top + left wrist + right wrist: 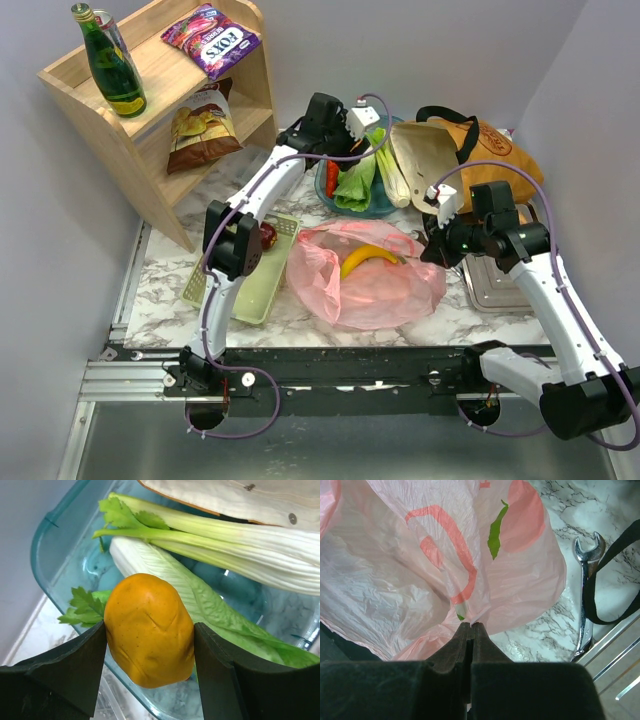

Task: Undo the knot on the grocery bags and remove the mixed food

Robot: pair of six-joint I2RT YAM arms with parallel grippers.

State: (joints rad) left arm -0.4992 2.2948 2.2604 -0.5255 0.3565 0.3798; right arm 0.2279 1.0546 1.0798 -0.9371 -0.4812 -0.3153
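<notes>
My left gripper (pixel 150 647) is shut on a small orange (pixel 149 630) and holds it over the back left part of a teal glass dish (pixel 50 545). The dish holds pale-green celery (pixel 225 535) and a lettuce leaf (pixel 200 600). In the top view this gripper (pixel 368 140) is above the dish (pixel 325 195). My right gripper (pixel 471 626) is shut on a fold of the pink plastic bag (pixel 420 555). The bag (pixel 390 290) lies mid-table with a yellow banana (pixel 368 258) showing in it. No tied knot shows. The mustard tote (pixel 480 145) lies at the back right.
A wooden shelf (pixel 150 110) at the back left holds a green bottle (pixel 110 60), a purple FOX'S packet (pixel 212 38) and a chips bag (pixel 200 125). A green tray (pixel 255 285) holds a dark red fruit (pixel 268 235). A metal tray (pixel 495 290) and a wrench (pixel 585 580) lie at the right.
</notes>
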